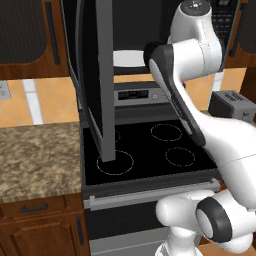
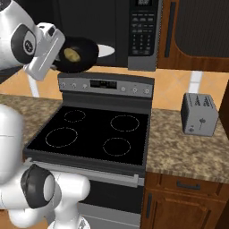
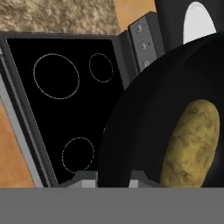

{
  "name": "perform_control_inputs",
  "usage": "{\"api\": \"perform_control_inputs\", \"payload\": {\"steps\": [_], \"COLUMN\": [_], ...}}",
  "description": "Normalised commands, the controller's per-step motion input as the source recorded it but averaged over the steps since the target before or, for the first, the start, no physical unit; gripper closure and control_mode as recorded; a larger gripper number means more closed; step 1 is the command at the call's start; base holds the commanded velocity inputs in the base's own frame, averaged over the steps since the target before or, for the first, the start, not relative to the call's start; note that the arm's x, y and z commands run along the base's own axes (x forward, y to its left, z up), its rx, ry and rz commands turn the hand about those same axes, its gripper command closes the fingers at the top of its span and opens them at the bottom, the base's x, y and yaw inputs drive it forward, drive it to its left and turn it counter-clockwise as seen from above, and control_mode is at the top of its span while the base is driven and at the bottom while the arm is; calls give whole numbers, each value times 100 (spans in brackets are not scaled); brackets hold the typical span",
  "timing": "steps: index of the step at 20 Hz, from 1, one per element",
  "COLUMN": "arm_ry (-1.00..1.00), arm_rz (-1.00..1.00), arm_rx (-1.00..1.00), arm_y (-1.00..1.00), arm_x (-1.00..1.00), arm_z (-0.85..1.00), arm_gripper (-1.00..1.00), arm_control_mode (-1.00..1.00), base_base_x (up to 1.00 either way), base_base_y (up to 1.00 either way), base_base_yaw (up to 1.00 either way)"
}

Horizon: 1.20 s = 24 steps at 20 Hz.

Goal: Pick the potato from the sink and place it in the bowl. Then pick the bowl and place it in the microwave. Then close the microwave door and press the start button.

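The arm [image 1: 200, 125] was glossy white, built of thick rounded segments. Its joints carried dark grey collars and round dark caps with lighter grey centres. A dark band ran along one link. The hand [image 2: 44, 51] was a boxy white-grey block.

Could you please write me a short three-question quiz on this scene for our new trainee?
1. True or false: the potato lies in the bowl.
2. The microwave door is: A) shut B) swung open C) missing.
3. Which appliance stands on the counter right of the stove?

Key: 1 true, and the fingers grip the bowl's rim in front of the microwave. 2 B. 3 the grey toaster.
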Motion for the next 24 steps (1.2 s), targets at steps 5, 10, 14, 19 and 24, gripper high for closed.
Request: {"api": "perform_control_inputs", "payload": {"steps": [5, 10, 14, 19, 24], "arm_ry": [-6, -4, 0, 0, -6], "arm_rz": [19, 29, 20, 3, 0], "arm_rx": [-9, -10, -15, -15, -17], "arm_y": [2, 0, 0, 0, 0], "arm_x": [100, 100, 100, 100, 92], "arm_z": [-8, -15, -33, 3, 1], "arm_gripper": [100, 100, 100, 100, -100], "arm_control_mode": [-100, -100, -100, -100, -100], "base_base_x": [0, 0, 0, 0, 0], "base_base_y": [0, 0, 0, 0, 0], "base_base_yaw": [0, 0, 0, 0, 0]}}
